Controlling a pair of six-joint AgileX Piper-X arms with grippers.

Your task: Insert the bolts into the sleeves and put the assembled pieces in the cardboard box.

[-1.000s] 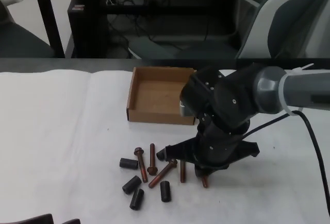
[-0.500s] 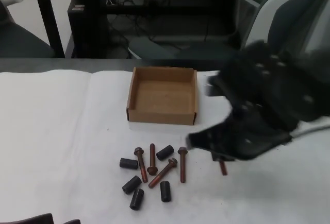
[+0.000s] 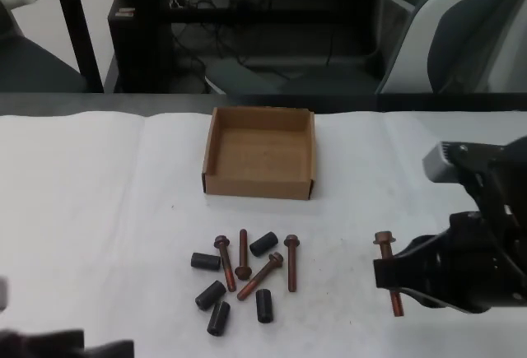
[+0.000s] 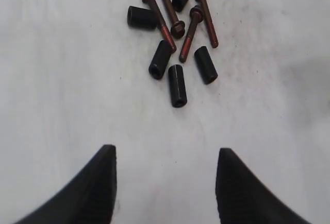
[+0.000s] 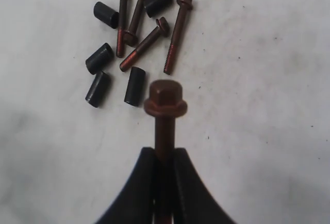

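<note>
Nearest us, our right gripper point(image 5: 164, 158) clamps a copper-brown hex-head metal bolt point(image 5: 165, 100) by its shank. Our left gripper point(image 4: 165, 183) gapes wide. Beyond, four more bolts point(image 3: 244, 253) and five black cylindrical sleeves point(image 3: 263, 305) lie loose on white cloth point(image 3: 82, 210). Farthest sits the open brown cardboard box point(image 3: 258, 185).

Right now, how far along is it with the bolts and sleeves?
Nothing is finished: the cardboard box holds no pieces. In hand: the right fingers grip one bolt, bare of any sleeve. Left to do: four bolts and five sleeves lie loose on the bench, all unassembled.
</note>
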